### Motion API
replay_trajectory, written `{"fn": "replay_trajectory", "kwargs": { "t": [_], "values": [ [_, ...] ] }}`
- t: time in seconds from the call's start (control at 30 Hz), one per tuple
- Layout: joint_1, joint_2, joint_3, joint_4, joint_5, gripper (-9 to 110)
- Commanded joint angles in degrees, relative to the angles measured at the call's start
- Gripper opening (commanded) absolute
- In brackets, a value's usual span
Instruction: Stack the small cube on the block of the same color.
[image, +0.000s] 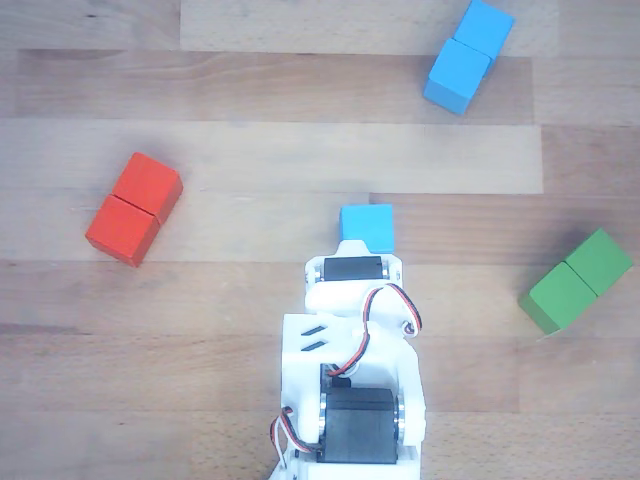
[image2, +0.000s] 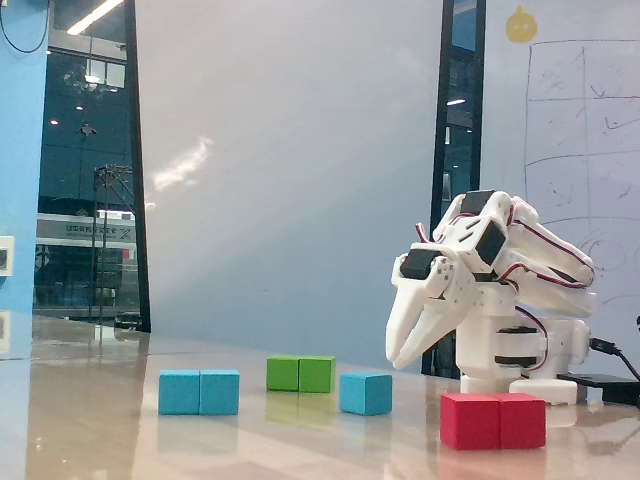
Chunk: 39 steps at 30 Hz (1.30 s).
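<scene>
Fixed view, claw (image2: 398, 360) (fingers together) above, beside small cube (image2: 365, 393)

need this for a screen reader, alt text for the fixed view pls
A white robot arm's end effector hangs just above a wooden table, holding nothing. On the table, left to right: a long blue block, a green block, a small blue cube and a red block.

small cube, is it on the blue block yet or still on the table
On the table. In the fixed view the small cube sits on the tabletop, apart from the blue block; the gripper hangs above, empty.
</scene>
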Motion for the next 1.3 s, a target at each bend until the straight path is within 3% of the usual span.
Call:
{"fn": "replay_trajectory", "kwargs": {
  "t": [0.0,1.07,1.27],
  "values": [
    [0.09,1.76,-0.62,0.00,-0.18,1],
    [-0.53,0.53,-1.23,0.88,0.00,1],
    [0.09,-14.15,-9.93,-4.48,-0.70,1]
  ]
}}
